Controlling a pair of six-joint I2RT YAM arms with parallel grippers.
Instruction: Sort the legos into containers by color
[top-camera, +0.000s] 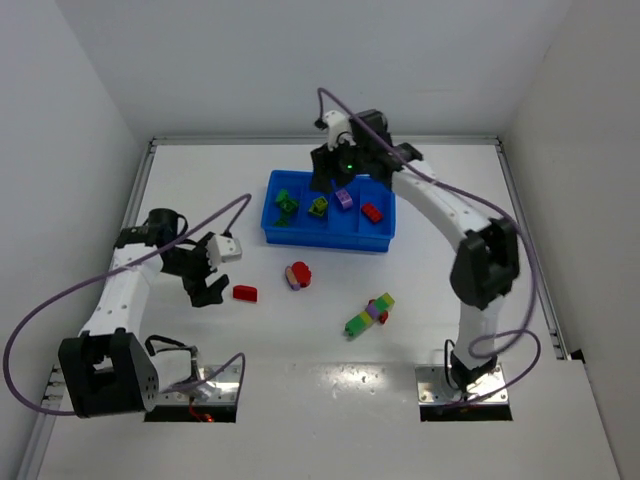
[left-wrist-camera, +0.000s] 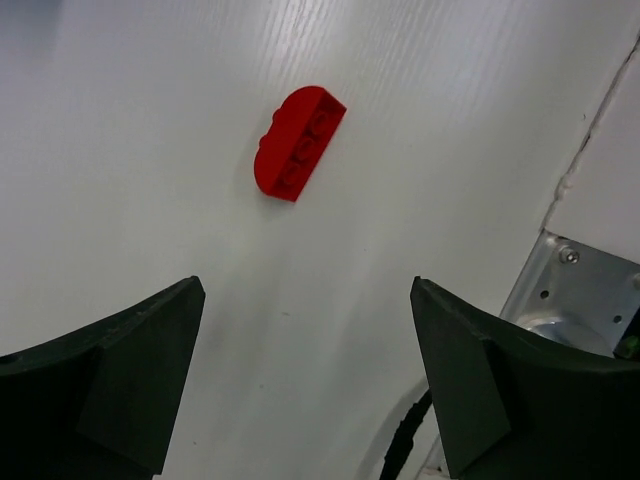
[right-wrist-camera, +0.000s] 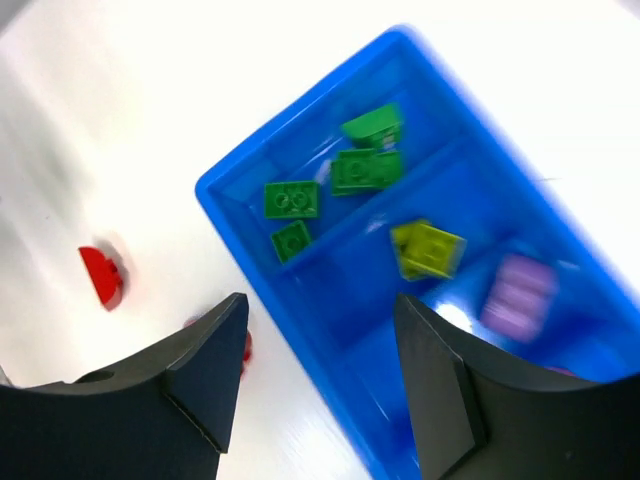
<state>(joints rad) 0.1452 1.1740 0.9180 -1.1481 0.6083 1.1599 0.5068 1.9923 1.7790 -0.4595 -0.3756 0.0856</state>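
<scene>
Both empty | left gripper (left-wrist-camera: 305, 300) wide open above red lego (left-wrist-camera: 298, 143), seemingly poised to grasp | right gripper (right-wrist-camera: 320, 310) open over tray (top-camera: 325, 240)

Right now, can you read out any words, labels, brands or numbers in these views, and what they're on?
No readable text anywhere.
The blue tray and the loose red brick show no print.
The studs of the green legos in the tray are too blurred to show any lettering.

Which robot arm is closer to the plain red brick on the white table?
Left. Its fingers sit open right beside the red brick; the right arm's fingers are far away, above the blue tray.
</scene>
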